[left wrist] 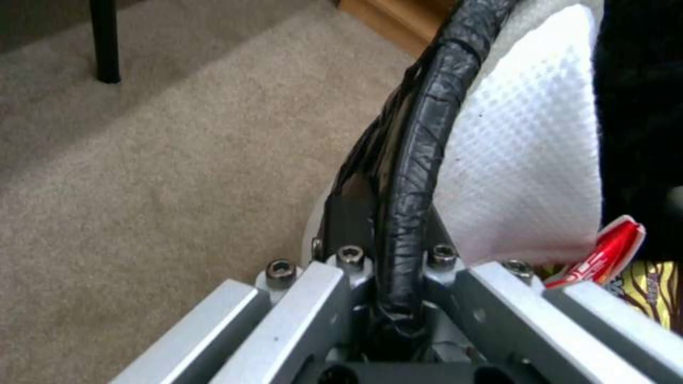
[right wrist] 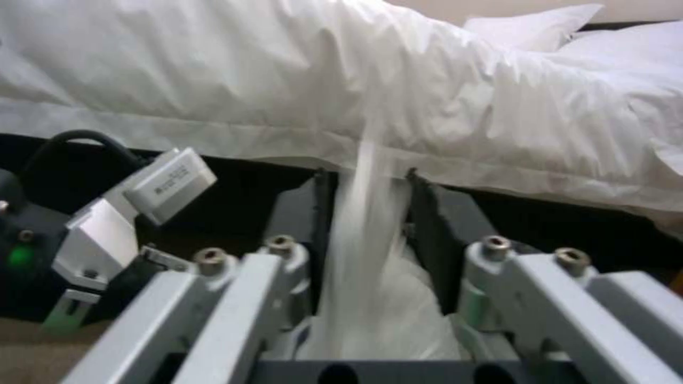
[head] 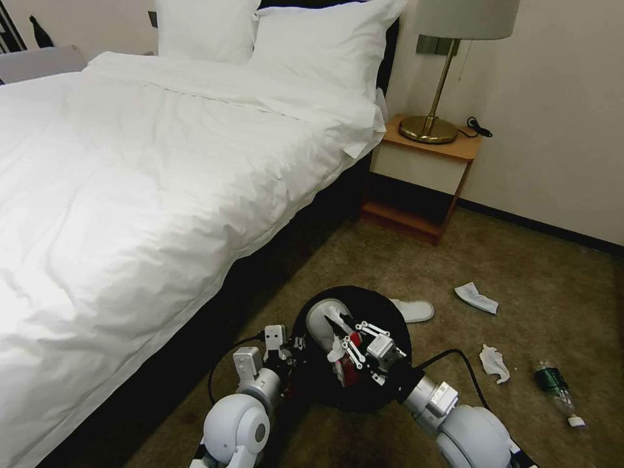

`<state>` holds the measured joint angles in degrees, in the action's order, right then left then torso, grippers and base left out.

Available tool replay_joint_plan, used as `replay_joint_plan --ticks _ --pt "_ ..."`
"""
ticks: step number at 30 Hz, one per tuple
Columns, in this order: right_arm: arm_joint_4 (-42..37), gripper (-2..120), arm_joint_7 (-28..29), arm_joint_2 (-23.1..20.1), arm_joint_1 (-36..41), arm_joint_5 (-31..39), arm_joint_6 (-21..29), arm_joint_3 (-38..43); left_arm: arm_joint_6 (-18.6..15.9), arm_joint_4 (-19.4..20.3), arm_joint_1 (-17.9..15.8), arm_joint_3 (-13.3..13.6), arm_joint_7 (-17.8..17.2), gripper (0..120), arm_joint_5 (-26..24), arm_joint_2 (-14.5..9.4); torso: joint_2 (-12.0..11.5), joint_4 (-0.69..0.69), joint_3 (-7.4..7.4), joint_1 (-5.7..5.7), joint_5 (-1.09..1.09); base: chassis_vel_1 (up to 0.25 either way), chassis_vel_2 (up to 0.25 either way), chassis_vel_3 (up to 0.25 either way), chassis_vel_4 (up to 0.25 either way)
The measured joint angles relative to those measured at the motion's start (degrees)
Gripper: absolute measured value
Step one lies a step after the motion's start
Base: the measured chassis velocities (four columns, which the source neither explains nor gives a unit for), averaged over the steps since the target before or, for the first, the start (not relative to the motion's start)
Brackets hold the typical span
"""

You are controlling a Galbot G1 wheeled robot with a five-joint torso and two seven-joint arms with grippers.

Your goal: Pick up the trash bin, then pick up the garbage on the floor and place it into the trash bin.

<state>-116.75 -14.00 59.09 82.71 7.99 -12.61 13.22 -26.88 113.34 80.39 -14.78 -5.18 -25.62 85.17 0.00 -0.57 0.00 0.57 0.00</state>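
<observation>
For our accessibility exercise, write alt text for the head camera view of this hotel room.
Both pincers meet at a black trash bin on the carpet beside a white bed: the left pincer grips its rim, the right pincer drops something white into it. A slipper, tissues and a bottle lie nearby.

Hotel-style bedroom; white made bed (head: pixel 149 169); nightstand (head: pixel 422 175); brass lamp (head: pixel 448 71).

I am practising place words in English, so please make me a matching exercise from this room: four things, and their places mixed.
1 left tool; 2 right tool; 3 green bottle; 4 lamp.
a on the nightstand; b over the open trash bin; c on the carpet; d gripping the rim of the trash bin.
Pairs: 1-d, 2-b, 3-c, 4-a.
</observation>
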Motion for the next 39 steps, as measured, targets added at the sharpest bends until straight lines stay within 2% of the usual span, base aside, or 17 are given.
replay_joint_plan --ticks 1,2,3,5,9,11,15,16,17,18,29,39 --pt "0.0 35 0.0 0.0 0.0 0.0 0.0 0.0 0.0 0.0 0.0 0.0 0.0 0 0.0 0.0 0.0 0.0 0.0 0.0 0.0 0.0 0.0 0.0 0.0" --pt "0.0 44 0.0 0.0 -0.1 0.1 0.0 0.2 0.0 0.1 0.0 -0.2 0.0 0 -0.1 0.0 0.0 0.0 0.0 0.0 0.0 0.0 0.0 0.0 0.0" --pt "0.0 44 0.0 0.0 -0.1 0.1 0.0 0.2 0.0 0.1 0.0 -0.2 0.0 0 -0.1 0.0 0.0 0.0 0.0 0.0 0.0 0.0 0.0 0.0 0.0" --pt "0.0 55 -0.2 0.1 -0.1 0.2 0.1 0.4 0.1 0.0 0.0 -0.3 0.0 0 -0.1 0.0 0.0 0.0 0.0 0.0 0.0 0.0 0.0 0.0 0.0" --pt "0.0 65 -0.4 0.1 -0.1 0.2 0.1 0.4 0.3 -0.5 -0.1 -0.4 0.0 0 -0.2 0.0 0.0 0.0 0.0 0.0 0.0 0.0 0.0 0.0 0.0" --pt "0.0 77 -0.4 0.1 -0.1 0.2 0.0 0.6 0.4 -0.6 -0.1 -0.4 0.0 0 -0.1 0.0 0.0 0.01 0.0 0.0 0.0 0.0 0.0 0.0 0.0" --pt "0.0 85 -0.4 0.1 -0.1 0.2 0.0 0.7 0.4 -0.8 -0.1 -0.4 0.0 0 -0.1 0.0 0.0 0.0 0.0 0.0 0.0 0.0 0.0 0.0 0.0" --pt "0.0 93 -0.4 0.0 -0.2 0.3 0.0 0.8 0.4 -0.9 -0.2 -0.4 0.0 0 -0.1 0.0 0.0 0.0 0.0 0.0 0.0 0.0 0.0 0.0 0.0" --pt "0.0 93 -0.4 0.0 -0.2 0.3 0.0 0.8 0.4 -0.9 -0.2 -0.4 0.0 0 -0.1 0.0 0.0 0.0 0.0 0.0 0.0 0.0 0.0 0.0 0.0" --pt "0.0 98 -0.4 0.0 -0.3 0.4 0.0 0.9 0.4 -0.9 -0.2 -0.3 0.0 0 -0.1 0.0 0.0 0.0 0.0 0.0 0.0 0.0 0.0 0.0 0.0" --pt "-0.3 100 -0.2 -0.4 -1.5 1.3 0.1 1.5 0.6 -1.1 0.0 -0.3 -0.2 0 0.0 0.0 0.0 0.0 0.0 0.0 0.0 0.0 0.0 0.0 0.0" --pt "-4.4 100 4.0 -3.0 -4.6 5.2 2.9 5.4 0.0 -1.0 0.5 -0.4 -1.8 0 -0.6 -1.0 0.0 0.01 0.0 0.0 0.0 0.0 0.0 0.0 0.0"
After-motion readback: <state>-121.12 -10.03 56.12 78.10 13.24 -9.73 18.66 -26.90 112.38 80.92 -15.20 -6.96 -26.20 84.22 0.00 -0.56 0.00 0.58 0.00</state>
